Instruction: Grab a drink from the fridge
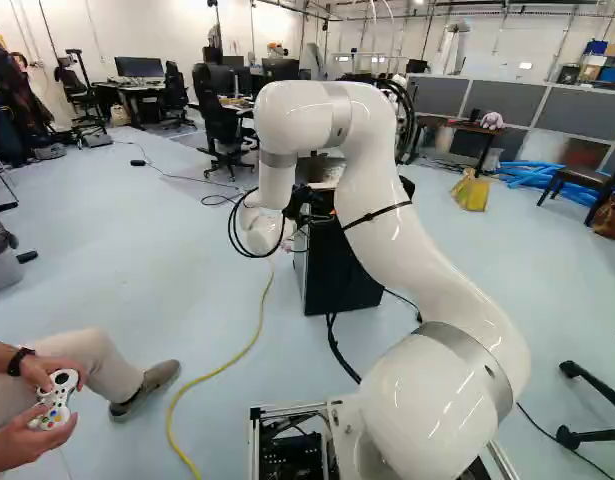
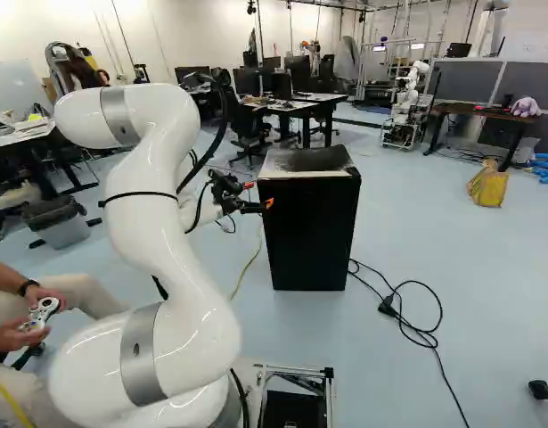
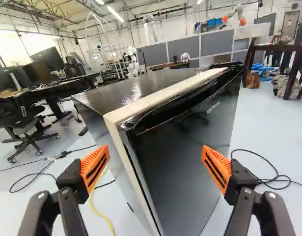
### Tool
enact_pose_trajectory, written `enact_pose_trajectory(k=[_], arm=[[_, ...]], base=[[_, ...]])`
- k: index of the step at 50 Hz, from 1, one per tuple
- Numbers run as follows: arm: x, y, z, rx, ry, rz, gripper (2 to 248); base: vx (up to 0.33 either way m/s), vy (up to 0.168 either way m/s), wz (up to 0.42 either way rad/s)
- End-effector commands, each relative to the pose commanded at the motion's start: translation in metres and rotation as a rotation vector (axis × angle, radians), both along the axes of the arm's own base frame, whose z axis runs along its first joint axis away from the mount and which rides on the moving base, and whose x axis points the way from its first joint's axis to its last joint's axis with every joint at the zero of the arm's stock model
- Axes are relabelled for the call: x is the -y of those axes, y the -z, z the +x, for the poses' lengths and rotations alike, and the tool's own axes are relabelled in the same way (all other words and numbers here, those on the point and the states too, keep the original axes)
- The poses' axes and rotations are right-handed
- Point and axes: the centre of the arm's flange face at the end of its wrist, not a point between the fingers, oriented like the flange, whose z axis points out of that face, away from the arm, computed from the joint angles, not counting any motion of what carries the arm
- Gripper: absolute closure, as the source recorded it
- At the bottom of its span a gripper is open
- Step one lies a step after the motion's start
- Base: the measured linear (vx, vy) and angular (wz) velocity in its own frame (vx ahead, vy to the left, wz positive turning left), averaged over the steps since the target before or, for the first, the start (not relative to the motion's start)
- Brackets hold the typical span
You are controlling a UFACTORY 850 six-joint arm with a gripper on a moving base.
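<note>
As I look out along the wrist, arm: smooth, glossy white, bent over near the base; it is the only arm I have for this.
Gripper: spread wide, nothing pinched; its ribbed orange pads face each other across a gap.
Fridge: just beyond and to the right of the gripper, upright, with its near left corner ahead of the fingers.
Door: flat, shiny black, facing the near side and taller than wide; it looks shut, and I see no jutting handle.
Pale strip: runs left to right along the fridge's near top edge, beside the black, scuffed-looking top.
Drink: out of sight, presumably behind that door, so I judge that opening it comes first.
Next move: work on the door's upright edge at the near left corner; a straight push could slide over the slick face or shove the fridge.
Yellow cable: thin, curving over the floor left of the fridge.
Plug: black, on looped cable to the right.
Far side: a crumpled yellow bag right, another robot beyond, grey partitions behind.
</note>
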Motion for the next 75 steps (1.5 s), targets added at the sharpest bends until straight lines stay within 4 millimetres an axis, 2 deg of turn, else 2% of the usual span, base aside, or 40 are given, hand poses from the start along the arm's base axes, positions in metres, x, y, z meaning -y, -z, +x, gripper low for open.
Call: enact_pose_trajectory(k=[75], arm=[[0.0047,0.0005,-0.0009,-0.002,0.034,0.005,3]], base=[[0.0,0.0,0.0]])
